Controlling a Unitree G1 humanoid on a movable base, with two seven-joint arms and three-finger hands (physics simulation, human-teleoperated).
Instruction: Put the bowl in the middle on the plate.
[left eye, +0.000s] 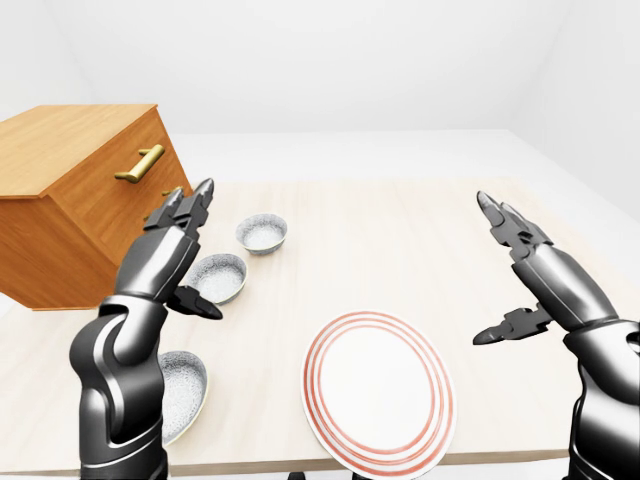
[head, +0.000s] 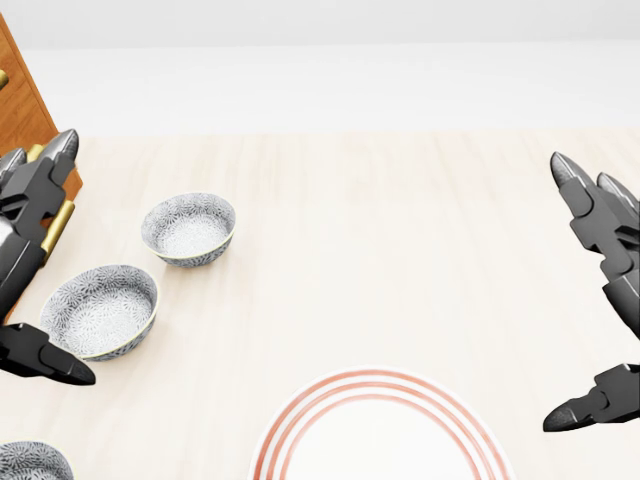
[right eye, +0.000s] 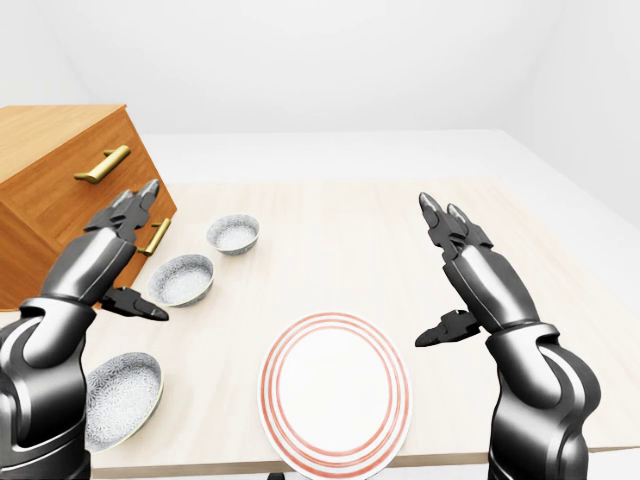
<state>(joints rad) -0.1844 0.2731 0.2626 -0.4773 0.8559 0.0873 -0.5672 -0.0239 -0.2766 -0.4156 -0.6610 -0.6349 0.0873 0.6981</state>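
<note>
Left hand (right eye: 100, 262): wide, empty.
Right hand (right eye: 478, 280): wide, empty.
Middle bowl (right eye: 182, 279): just beside left hand.
Plate (right eye: 335, 392): between hands.

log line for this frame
phase: pre-grasp | left hand: open, near middle bowl | right hand: open, raised | middle bowl: on table, off plate

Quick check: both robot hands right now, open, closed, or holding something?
Left robot hand: open, holding nothing, near the middle bowl.
Right robot hand: open, holding nothing.
</note>
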